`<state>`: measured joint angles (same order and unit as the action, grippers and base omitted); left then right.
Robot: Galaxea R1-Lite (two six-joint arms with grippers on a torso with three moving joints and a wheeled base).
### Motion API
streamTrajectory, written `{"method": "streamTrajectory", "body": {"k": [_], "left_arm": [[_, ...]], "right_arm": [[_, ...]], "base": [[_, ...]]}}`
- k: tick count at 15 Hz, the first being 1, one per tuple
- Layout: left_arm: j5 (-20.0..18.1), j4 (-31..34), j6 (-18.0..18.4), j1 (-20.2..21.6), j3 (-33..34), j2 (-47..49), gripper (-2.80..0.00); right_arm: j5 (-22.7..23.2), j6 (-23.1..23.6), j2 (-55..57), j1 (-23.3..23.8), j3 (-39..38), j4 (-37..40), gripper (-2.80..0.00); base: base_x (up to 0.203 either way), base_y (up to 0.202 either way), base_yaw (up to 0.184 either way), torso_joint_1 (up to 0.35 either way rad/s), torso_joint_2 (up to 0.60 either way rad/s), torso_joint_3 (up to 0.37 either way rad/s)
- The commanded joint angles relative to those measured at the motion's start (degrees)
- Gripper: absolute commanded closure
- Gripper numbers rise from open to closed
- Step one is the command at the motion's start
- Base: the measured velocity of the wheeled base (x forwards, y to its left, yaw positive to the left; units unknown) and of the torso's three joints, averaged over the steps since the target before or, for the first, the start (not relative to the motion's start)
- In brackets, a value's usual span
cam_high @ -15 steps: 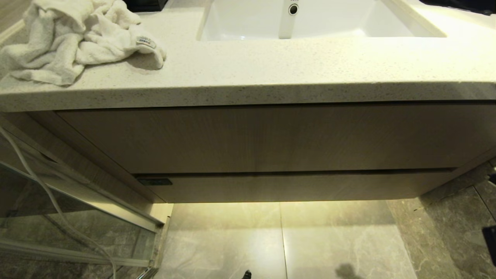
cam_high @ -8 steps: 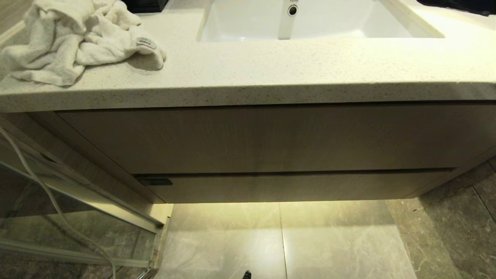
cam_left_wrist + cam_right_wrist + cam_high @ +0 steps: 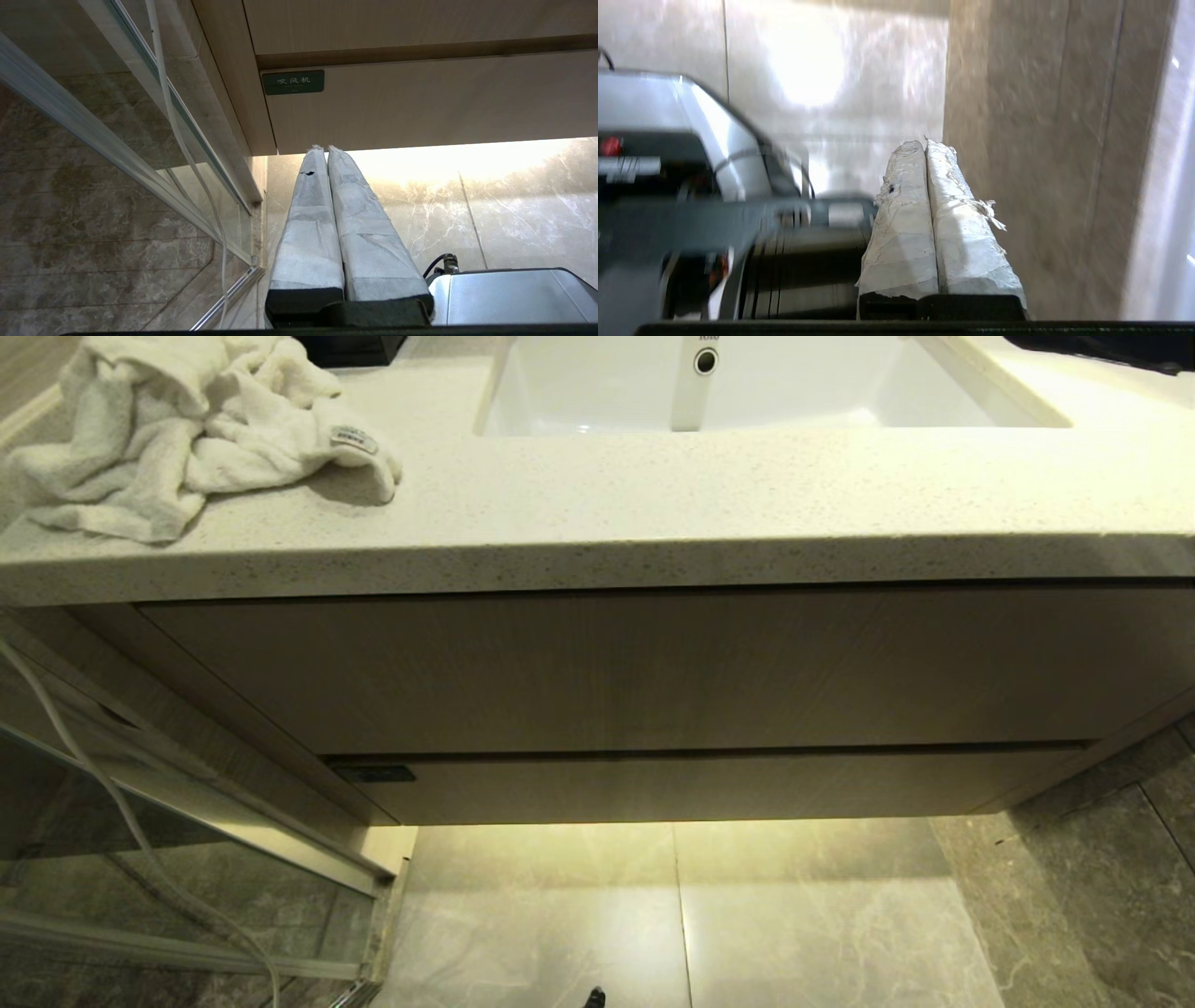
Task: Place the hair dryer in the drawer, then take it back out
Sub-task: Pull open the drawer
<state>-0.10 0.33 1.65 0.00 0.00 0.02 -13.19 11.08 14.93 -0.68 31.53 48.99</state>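
Note:
The drawer (image 3: 709, 786) is the shallow beige wood-grain front under the taller panel, pushed in flush, with a small dark label (image 3: 373, 773) at its left corner. The left wrist view shows the same drawer (image 3: 430, 98) and label (image 3: 293, 82) above my left gripper (image 3: 325, 148), which is shut and empty, low near the floor. My right gripper (image 3: 923, 142) is also shut with nothing in it, down beside the robot's base over the tiles. Neither gripper shows in the head view. The hair dryer is out of view.
A crumpled white towel (image 3: 177, 425) lies on the speckled counter (image 3: 653, 523) at the left. A white sink (image 3: 747, 383) with a round overflow hole sits behind. A glass shower panel (image 3: 140, 859) and a white cord (image 3: 103, 784) stand at the left. The floor (image 3: 691, 915) is grey tile.
The dark parts of the right arm at the head view's right edge have dropped out of sight. The drawer, towel and counter have not moved.

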Motion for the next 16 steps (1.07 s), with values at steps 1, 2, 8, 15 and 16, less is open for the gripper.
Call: {"method": "streamTrajectory", "body": {"k": [1, 2, 8, 15, 16], "left_arm": [[0.01, 0.02, 0.02, 0.0, 0.09, 0.06, 0.0], [0.01, 0.02, 0.02, 0.0, 0.09, 0.06, 0.0], [0.01, 0.02, 0.02, 0.0, 0.09, 0.06, 0.0], [0.01, 0.02, 0.02, 0.0, 0.09, 0.06, 0.0], [0.01, 0.02, 0.02, 0.0, 0.09, 0.06, 0.0]], "right_arm": [[0.13, 0.34, -4.32, -0.1, -9.15, -13.35, 0.0], [0.2, 0.45, -4.65, -0.1, -9.57, -14.2, 0.0], [14.42, 7.19, -14.89, 0.11, -31.41, -51.62, 0.0], [14.33, 5.18, -14.93, 0.07, -31.36, -51.54, 0.0], [13.79, 5.04, -14.86, 0.09, -30.57, -49.96, 0.0]], "base": [[0.0, 0.0, 0.0, 0.0, 0.0, 0.0], [0.0, 0.0, 0.0, 0.0, 0.0, 0.0], [0.0, 0.0, 0.0, 0.0, 0.0, 0.0], [0.0, 0.0, 0.0, 0.0, 0.0, 0.0], [0.0, 0.0, 0.0, 0.0, 0.0, 0.0]]}}
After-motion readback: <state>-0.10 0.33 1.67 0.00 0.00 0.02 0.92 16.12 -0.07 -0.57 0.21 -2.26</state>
